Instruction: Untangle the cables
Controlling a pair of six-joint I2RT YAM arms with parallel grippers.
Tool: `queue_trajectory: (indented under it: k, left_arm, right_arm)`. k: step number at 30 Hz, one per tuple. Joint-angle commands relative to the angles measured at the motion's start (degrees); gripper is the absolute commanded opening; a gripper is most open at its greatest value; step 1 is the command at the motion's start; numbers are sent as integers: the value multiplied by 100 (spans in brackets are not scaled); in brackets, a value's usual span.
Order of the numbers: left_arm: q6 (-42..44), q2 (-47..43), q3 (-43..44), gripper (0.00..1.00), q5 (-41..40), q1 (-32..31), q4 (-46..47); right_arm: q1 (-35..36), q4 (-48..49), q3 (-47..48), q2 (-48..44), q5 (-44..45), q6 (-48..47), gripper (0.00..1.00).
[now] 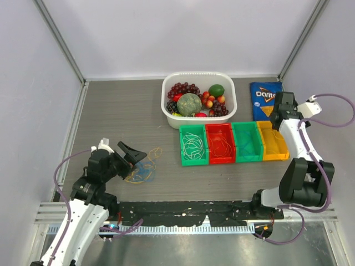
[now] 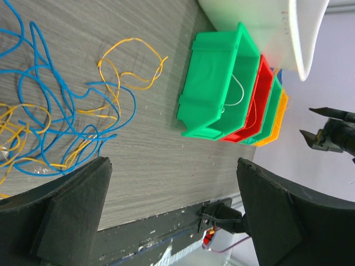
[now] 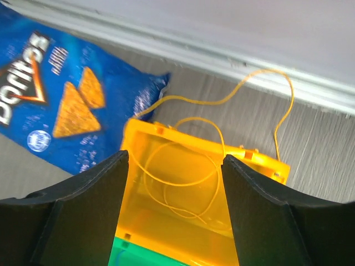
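Light, limp and springy by the look, the tangled blue and yellow cables point(image 1: 142, 171) on the near-left desk point(image 1: 116, 113) want pinching at one outlying loop by the left pincer point(image 2: 173, 166), jaws apart just beside them; the right pincer point(image 3: 175, 160) gapes too, far right.

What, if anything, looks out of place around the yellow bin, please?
The yellow cable is only partly in the yellow bin: a long loop spills over the right rim onto the table, reaching toward the Doritos bag. It looks half-dropped rather than stowed.
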Motion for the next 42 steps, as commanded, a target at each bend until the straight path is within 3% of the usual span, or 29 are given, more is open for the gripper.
queue_trajectory:
  k: [1,3,7,12,19,34,42]
  left_arm:
    - [0,247,120,100,484,26,353]
    - [-35,335,76,99,545,26,380]
    - [-53,432,32,98,616,26,345]
    - [-272,371,-47,97,572,26,318]
    - [-501,116,-47,95,519,26,213]
    - [-528,81,-319,95,765,26,555]
    - [-484,186,-302,94,888,17,608]
  right_arm:
    - [-28,-200,-233,142,-267,904,74]
    - [-36,-279,-357,194,-162,1238,81]
    - [-45,-543,-269,571,-380,1529,83]
    - [-45,-183,-480,704,-470,1644,83]
    - [-45,730,-787,775,-531,932,77]
    - [34,213,-806,-121,84,844,78]
    - [-440,459,-393,-17,50,352,79]
